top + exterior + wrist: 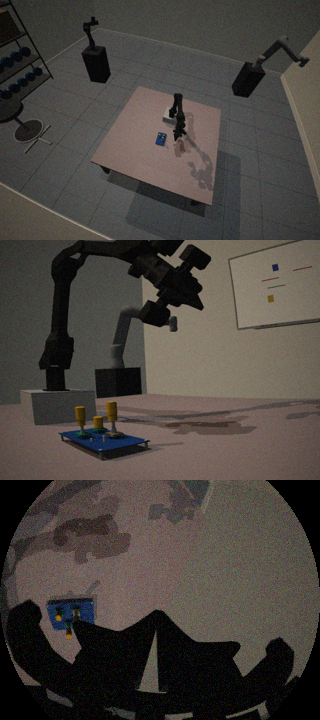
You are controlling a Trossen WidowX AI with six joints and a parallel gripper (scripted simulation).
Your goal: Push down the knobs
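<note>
A blue circuit board stands on short legs on the pink table. In the exterior view, a left yellow knob and a taller right yellow knob sit high, with grey shaft showing below each. A third, shorter yellow knob sits low against its green potentiometer at the back. All three stand upright. My gripper is shut and empty, its fingertips together. It hangs well above the table, off to the side of the board, pointing obliquely down, and touches nothing.
My arm's base stands on a white block behind the board. Two small pale posts stand on the board in front of the knobs. Two other arms on dark pedestals stand on the floor beyond the table.
</note>
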